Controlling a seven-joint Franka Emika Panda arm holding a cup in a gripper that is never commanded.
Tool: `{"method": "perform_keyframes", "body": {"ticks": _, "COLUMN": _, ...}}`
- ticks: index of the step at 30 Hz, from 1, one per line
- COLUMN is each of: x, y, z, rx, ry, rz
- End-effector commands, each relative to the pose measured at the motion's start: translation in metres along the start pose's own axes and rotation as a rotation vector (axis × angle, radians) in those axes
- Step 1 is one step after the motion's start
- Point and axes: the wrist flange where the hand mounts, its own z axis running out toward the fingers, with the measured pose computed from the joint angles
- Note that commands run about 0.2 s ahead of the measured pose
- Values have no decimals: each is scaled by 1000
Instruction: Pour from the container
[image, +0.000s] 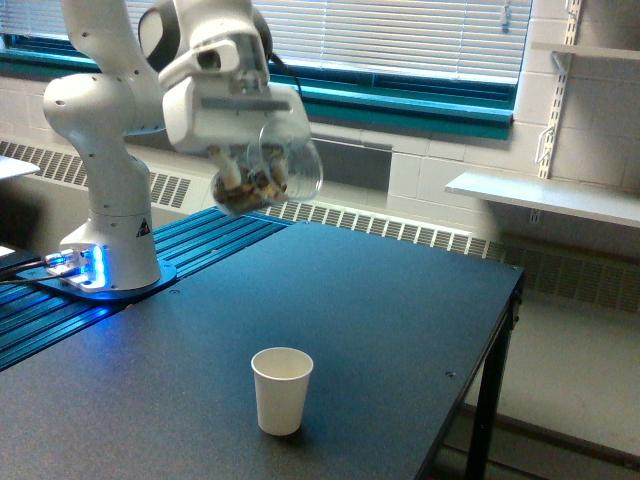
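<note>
The container, a clear cup with brown and tan chunks lying in its lower part, hangs tilted in the air with its mouth toward the exterior view's right. My gripper is shut on it, under the white hand. It sits high above the dark table and up and slightly left of the small white paper cup, which stands upright and looks empty near the table's front edge.
The arm's white base stands on blue rails at the exterior view's left. The table's right edge drops off by a black leg. A wall shelf and window blinds lie behind.
</note>
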Motion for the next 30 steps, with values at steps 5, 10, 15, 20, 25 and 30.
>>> {"method": "perform_keyframes", "body": {"ticks": 5, "x": -38, "y": 30, "z": 35, "rx": -53, "ry": -83, "rz": -4}}
{"method": "perform_keyframes", "body": {"ticks": 10, "x": -58, "y": 50, "z": 52, "rx": -98, "ry": -134, "rz": -1}}
{"method": "perform_keyframes", "body": {"ticks": 15, "x": -64, "y": 57, "z": 60, "rx": -117, "ry": -152, "rz": -3}}
{"method": "perform_keyframes", "body": {"ticks": 20, "x": -61, "y": 53, "z": 64, "rx": -113, "ry": -153, "rz": -11}}
{"method": "perform_keyframes", "body": {"ticks": 25, "x": -58, "y": 47, "z": 68, "rx": -114, "ry": -156, "rz": -23}}
{"method": "perform_keyframes", "body": {"ticks": 30, "x": -54, "y": 42, "z": 74, "rx": -120, "ry": -164, "rz": -31}}
